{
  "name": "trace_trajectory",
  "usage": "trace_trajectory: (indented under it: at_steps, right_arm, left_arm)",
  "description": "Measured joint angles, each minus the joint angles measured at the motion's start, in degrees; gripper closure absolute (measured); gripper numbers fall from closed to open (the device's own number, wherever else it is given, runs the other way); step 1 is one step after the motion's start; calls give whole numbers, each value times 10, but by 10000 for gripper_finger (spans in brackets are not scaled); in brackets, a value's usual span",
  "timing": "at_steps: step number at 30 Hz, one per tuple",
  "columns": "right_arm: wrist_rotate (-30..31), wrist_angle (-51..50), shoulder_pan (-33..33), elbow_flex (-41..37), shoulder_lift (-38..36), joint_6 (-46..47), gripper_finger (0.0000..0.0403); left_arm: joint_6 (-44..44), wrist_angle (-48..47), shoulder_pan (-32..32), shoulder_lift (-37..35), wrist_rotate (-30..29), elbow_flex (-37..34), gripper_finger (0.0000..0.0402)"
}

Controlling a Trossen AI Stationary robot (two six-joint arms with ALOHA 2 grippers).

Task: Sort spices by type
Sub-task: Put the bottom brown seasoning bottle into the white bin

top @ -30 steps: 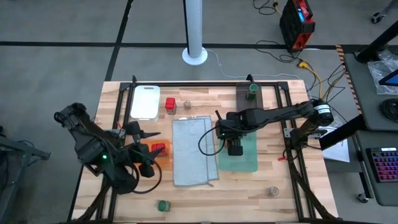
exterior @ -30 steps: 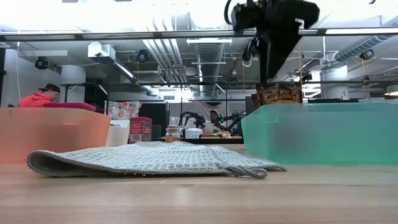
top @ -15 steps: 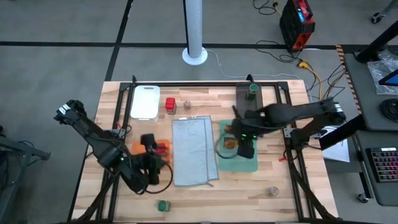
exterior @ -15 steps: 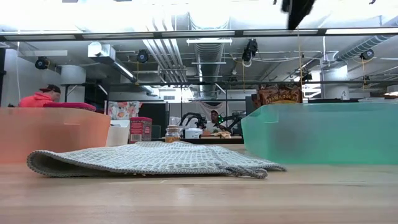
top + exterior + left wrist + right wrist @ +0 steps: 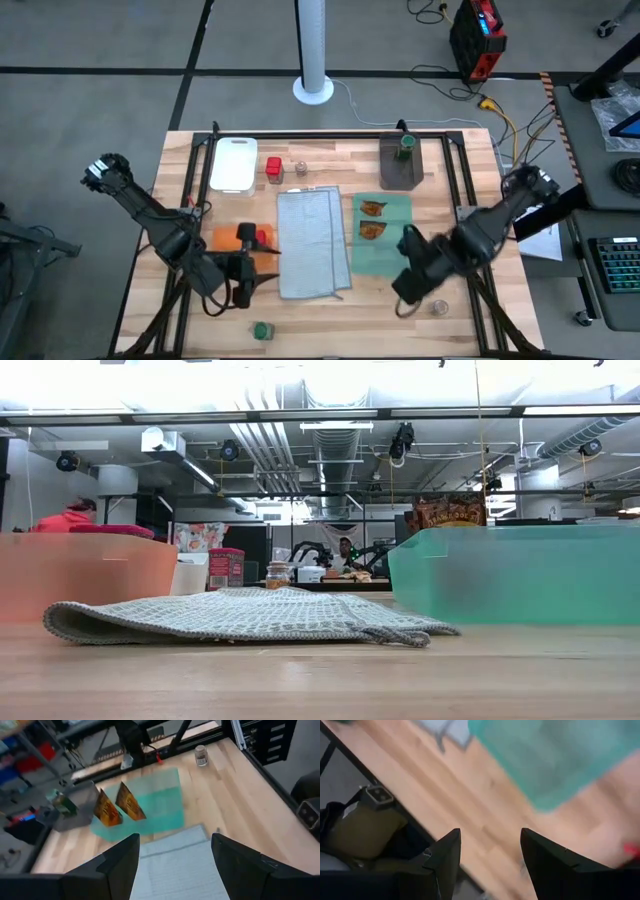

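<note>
Near the table's front right corner, the right tool hangs with fingers apart and empty, above bare wood just off the green bin, where two shiny orange-brown packets already lie together. A clear greyish shaker stands close by, probably its next pick: lower squarely over it and close round the body, not the cap. The left tool, also apart and empty, hovers by the orange bin, a small green-topped jar nearby.
</note>
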Motion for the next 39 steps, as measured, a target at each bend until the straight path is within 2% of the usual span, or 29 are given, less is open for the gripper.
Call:
trace_trajectory:
  at_steps: [10, 16, 24, 34, 39]
  right_arm:
    - [-1, 0, 152, -1, 50, 334, 206]
    - [-1, 5, 204, -2, 106, 453, 206]
    - [-54, -15, 213, -11, 142, 510, 200]
    - [-56, -26, 200, -97, 127, 522, 119]
    - [-55, -22, 189, -123, 119, 521, 92]
  left_arm:
    - [83, -3, 2, -33, -17, 41, 171]
    - [124, -1, 2, -51, -27, 41, 171]
    - [166, 3, 2, -56, -37, 66, 171]
    - [179, -1, 2, -57, -30, 78, 171]
    - [180, -1, 2, -61, -29, 79, 171]
